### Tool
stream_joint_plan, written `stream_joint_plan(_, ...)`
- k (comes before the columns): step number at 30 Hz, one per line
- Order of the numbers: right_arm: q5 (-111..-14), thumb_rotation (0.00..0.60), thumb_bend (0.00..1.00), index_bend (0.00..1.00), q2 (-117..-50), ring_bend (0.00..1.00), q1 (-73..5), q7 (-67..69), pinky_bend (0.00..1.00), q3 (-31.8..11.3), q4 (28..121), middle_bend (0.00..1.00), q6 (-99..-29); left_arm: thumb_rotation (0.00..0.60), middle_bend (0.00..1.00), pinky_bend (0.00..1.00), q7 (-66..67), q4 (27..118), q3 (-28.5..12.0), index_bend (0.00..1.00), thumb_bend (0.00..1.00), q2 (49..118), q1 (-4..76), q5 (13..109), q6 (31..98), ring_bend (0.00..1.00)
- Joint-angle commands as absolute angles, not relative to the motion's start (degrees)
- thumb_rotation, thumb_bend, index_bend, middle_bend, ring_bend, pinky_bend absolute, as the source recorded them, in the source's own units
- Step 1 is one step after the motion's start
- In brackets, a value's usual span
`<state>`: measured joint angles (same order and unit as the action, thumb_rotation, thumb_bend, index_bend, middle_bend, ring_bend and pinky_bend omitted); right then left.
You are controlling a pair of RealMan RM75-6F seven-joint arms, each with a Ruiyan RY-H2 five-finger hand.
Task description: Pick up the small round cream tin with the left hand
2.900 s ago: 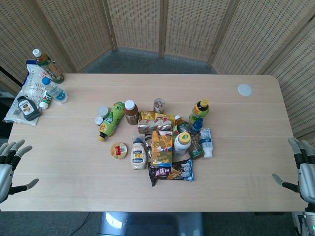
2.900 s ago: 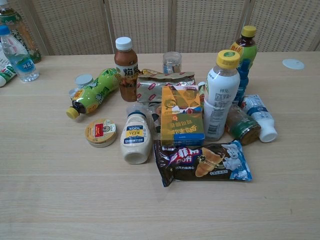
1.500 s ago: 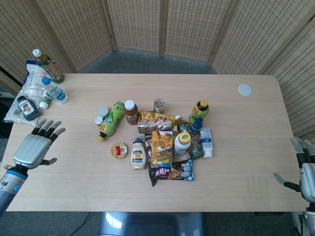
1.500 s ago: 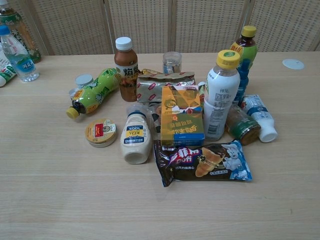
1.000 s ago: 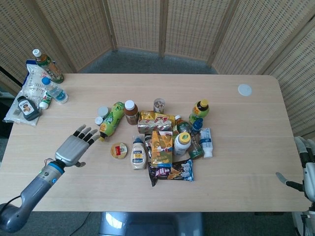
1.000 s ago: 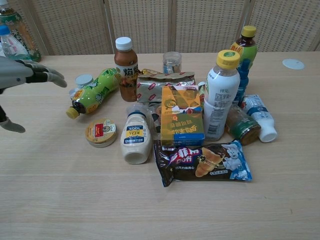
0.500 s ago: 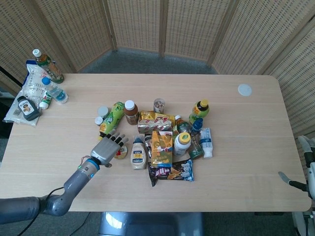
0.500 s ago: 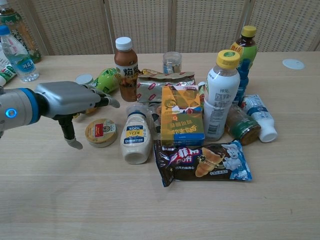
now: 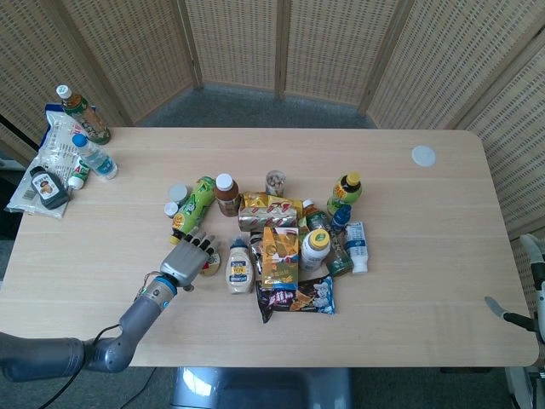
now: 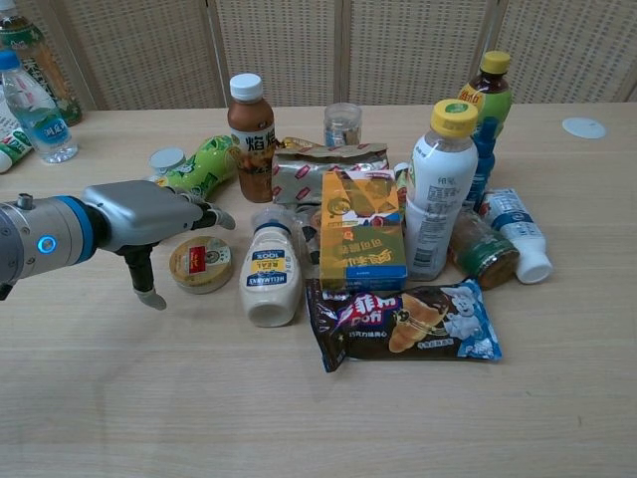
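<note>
Here the cream tin (image 10: 200, 264) sits under the left hand's (image 10: 149, 215) fingers (image 10: 211, 211).

left hand (image 10: 149, 215) palm down, fingers spread, thumb hanging

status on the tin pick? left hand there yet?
Done: the left hand is out over the table, just above the tin. In hand: nothing; the fingers are spread over the tin's far edge, the thumb hangs down on its left, and the tin lies flat beside the mayo bottle. Left: lower, close on the tin, lift. The right hand sits at the table's edge.
</note>
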<state>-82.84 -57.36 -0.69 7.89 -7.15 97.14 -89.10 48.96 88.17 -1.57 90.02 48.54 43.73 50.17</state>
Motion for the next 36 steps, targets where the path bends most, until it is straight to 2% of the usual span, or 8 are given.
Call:
stream_joint_plan(1, -82.92, 0.600, 0.00, 0.00, -57.43, 0.00, -0.70, 7.69, 0.00, -7.09, 97.19, 0.00, -89.11, 0.600, 0.00, 0.00, 48.53, 87.41, -1.33, 0.08, 0.00, 90.51, 48.96, 43.34, 50.19, 0.00)
stream_joint_plan(32, -82.23, 0.600, 0.00, 0.00, -57.39, 0.00, -0.70, 8.20, 0.00, -7.33, 96.61, 0.00, -88.79, 0.600, 0.00, 0.00, 47.67, 82.96, 0.04, 0.08, 0.00, 95.07, 52.51, 39.45, 51.08, 0.00)
stream_joint_plan(36, -82.28, 0.600, 0.00, 0.00, -57.39, 0.00, -0.72, 8.26, 0.00, -7.32, 96.57, 0.00, -88.74, 0.600, 0.00, 0.05, 47.16, 82.44, 0.16, 0.10, 0.01, 95.46, 52.45, 40.11, 51.43, 0.02)
